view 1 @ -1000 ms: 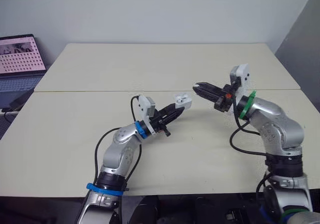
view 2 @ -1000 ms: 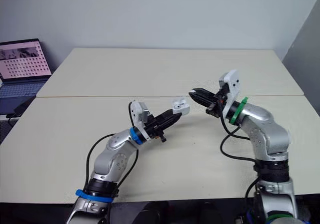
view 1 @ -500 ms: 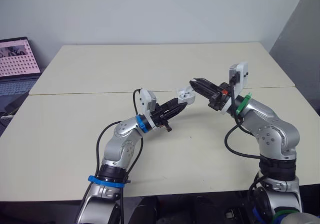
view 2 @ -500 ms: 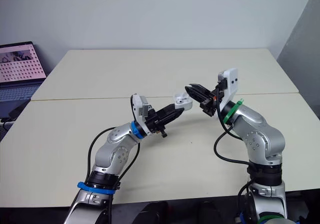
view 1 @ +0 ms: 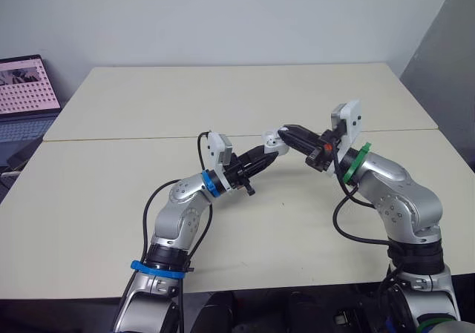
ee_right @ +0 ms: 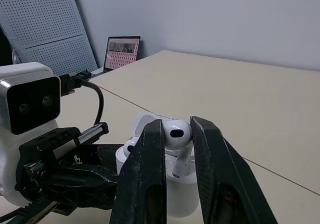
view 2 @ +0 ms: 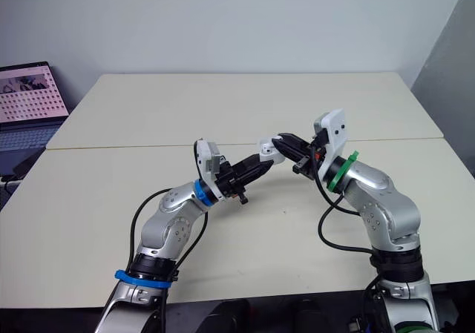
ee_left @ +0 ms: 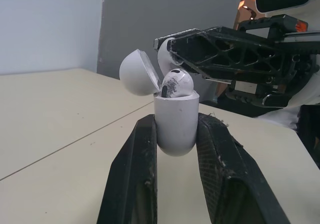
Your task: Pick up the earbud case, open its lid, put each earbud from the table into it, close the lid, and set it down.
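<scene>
Earbud case [ee_left: 175,126], lid [ee_left: 136,74] open around a seated earbud [ee_left: 176,81], is pinched by the left gripper [view 1: 261,157]; at its 2 o'clock, the right gripper [view 1: 288,133] pinches a second earbud [ee_right: 176,130].

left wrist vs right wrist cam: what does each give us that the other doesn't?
Left wrist: the left gripper clamping the earbud case by both sides, with a seated earbud in it.
Right wrist: the second earbud seen close up, stem pointing down toward the case, plus a laptop and a perforated panel behind.
Both: the case with its lid open, and the right gripper shut on the second earbud just above it.
</scene>
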You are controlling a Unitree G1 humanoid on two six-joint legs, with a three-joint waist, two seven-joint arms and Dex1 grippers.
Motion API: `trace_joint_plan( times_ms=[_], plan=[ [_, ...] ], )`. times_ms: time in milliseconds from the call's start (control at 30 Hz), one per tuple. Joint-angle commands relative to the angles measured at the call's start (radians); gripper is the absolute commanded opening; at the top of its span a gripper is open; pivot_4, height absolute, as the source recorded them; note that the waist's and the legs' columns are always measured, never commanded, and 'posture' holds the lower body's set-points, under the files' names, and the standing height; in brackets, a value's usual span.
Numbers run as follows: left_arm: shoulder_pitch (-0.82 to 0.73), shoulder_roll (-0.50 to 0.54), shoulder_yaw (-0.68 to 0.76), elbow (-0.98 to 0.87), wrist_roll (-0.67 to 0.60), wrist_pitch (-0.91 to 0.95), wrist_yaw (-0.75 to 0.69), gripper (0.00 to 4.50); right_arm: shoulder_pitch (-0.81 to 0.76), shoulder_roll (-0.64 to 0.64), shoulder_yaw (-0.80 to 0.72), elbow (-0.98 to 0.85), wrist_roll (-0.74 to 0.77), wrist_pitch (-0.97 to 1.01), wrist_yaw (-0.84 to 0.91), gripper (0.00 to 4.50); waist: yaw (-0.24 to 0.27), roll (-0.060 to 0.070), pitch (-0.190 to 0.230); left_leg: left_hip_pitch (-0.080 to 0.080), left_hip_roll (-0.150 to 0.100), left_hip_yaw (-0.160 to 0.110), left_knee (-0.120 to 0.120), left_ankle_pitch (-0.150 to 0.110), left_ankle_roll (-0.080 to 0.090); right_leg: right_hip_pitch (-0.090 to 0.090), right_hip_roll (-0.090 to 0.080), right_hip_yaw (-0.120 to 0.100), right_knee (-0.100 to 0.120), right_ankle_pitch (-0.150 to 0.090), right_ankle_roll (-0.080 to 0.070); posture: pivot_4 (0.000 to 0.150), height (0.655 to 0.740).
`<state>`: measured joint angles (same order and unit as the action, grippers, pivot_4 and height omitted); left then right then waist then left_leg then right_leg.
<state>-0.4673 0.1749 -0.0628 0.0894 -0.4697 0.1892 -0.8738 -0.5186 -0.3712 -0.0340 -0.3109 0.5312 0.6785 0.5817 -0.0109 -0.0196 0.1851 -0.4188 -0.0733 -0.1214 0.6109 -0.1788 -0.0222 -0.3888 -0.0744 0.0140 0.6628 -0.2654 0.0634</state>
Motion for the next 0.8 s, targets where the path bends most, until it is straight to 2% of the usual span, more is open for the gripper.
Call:
trace_joint_plan(
  times_ms=[33, 267, 433, 600, 800],
  plan=[
    [-0.020, -0.004, 0.010, -0.033, -0.018, -0.008, -0.010, 0.73, 0.009, -0.008, 0.006, -0.019, -0.005, -0.038, 0.015, 0.38, 0.000, 0.000, 0.000, 0.000, 0.000, 0.000, 0.000, 0.000, 0.000, 0.000, 0.000, 0.000, 0.000, 0.000, 0.000, 0.150, 0.7400],
    [-0.021, -0.012, 0.009, -0.037, -0.019, -0.008, -0.014, 0.73, 0.033, -0.015, 0.030, -0.035, -0.018, -0.065, 0.020, 0.38, 0.001, 0.000, 0.000, 0.000, 0.000, 0.000, 0.000, 0.000, 0.000, 0.000, 0.000, 0.000, 0.000, 0.000, 0.000, 0.150, 0.7400],
    [-0.021, -0.011, 0.010, -0.036, -0.019, -0.007, -0.018, 0.73, 0.045, -0.021, 0.033, -0.051, -0.007, -0.062, 0.030, 1.99, 0.002, 0.000, 0.000, 0.000, 0.000, 0.000, 0.000, 0.000, 0.000, 0.000, 0.000, 0.000, 0.000, 0.000, 0.000, 0.150, 0.7400],
    [-0.023, -0.014, 0.009, -0.030, -0.015, -0.009, -0.019, 0.73, 0.042, -0.029, 0.011, -0.053, 0.012, -0.068, 0.048, 1.99, 0.003, 0.000, 0.000, 0.000, 0.000, 0.000, 0.000, 0.000, 0.000, 0.000, 0.000, 0.000, 0.000, 0.000, 0.000, 0.150, 0.7400],
    [0.003, 0.011, 0.020, -0.026, -0.007, -0.014, -0.029, 0.73, 0.021, -0.088, -0.140, -0.114, 0.194, 0.023, 0.052, 1.99, 0.005, 0.000, 0.000, 0.000, 0.000, 0.000, 0.000, 0.000, 0.000, 0.000, 0.000, 0.000, -0.001, 0.000, 0.000, 0.150, 0.7400]
  ],
)
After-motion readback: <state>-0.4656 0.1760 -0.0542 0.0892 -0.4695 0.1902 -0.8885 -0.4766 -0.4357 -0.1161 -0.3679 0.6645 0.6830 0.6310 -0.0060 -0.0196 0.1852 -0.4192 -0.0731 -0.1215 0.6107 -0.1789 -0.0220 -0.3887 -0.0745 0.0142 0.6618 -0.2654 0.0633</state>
